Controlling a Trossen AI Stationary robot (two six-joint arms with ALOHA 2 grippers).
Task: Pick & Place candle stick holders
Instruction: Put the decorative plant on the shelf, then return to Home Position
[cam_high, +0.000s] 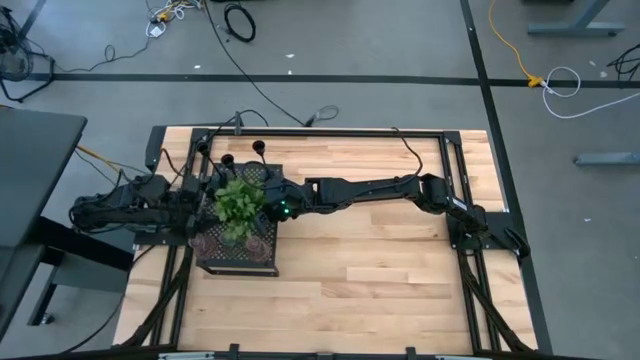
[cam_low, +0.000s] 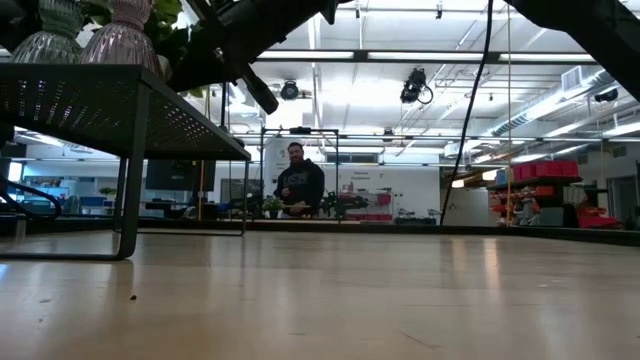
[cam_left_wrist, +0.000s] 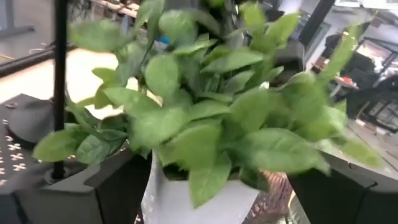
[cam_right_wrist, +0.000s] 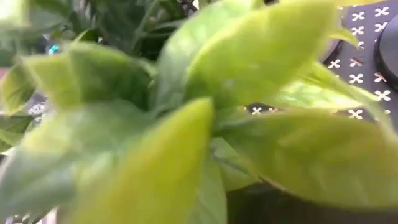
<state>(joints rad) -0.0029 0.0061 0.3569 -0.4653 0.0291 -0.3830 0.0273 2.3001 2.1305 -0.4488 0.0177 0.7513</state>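
Observation:
A green leafy plant (cam_high: 238, 205) in a white pot (cam_left_wrist: 186, 199) stands on the black perforated stand (cam_high: 240, 262). Three black candle stick holders (cam_high: 228, 160) stand at the stand's far end; one stem (cam_left_wrist: 59, 87) shows in the left wrist view. Squat glass holders (cam_low: 125, 40) sit on the stand's near part (cam_high: 258, 245). My left gripper (cam_left_wrist: 214, 193) is open at the plant's left side, one finger on each side of the pot. My right gripper (cam_high: 278, 208) is at the plant's right side, and leaves (cam_right_wrist: 205, 124) fill its wrist view. My left gripper comes level from the table's left, its fingers (cam_left_wrist: 99, 193) on either side of the white pot's wall (cam_left_wrist: 155, 193). A gap shows beside one finger. Whether the other touches the pot, I cannot tell.
The stand takes up the table's left middle. Bare wooden table top (cam_high: 380, 260) lies to its right and near side. A black frame (cam_high: 330, 132) runs along the table's far edge. A person (cam_low: 300, 180) stands in the room far behind the table.

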